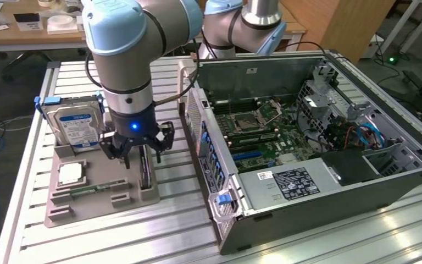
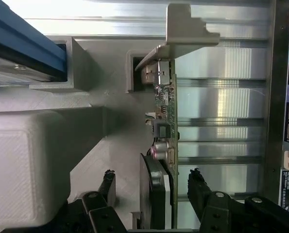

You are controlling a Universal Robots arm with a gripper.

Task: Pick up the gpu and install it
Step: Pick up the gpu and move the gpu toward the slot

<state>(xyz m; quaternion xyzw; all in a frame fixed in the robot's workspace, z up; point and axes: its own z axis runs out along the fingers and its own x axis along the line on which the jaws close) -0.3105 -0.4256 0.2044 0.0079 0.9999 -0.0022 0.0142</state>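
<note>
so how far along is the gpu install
Done: the gripper straddles the gpu, which stands on edge in the grey tray. In hand: nothing, jaws open either side of it. Left: the card is unlifted and not yet in the open computer case.

Free gaps flanking gpu (image 2: 165, 127) (both faces)

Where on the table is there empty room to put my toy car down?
Bare silver slatted table lies between the grey plastic holder tray and the near edge, and between the open dark computer case and that edge. Crowded: the tray, where the open black gripper straddles the dark gpu card, and the narrow gap beside the case.
</note>
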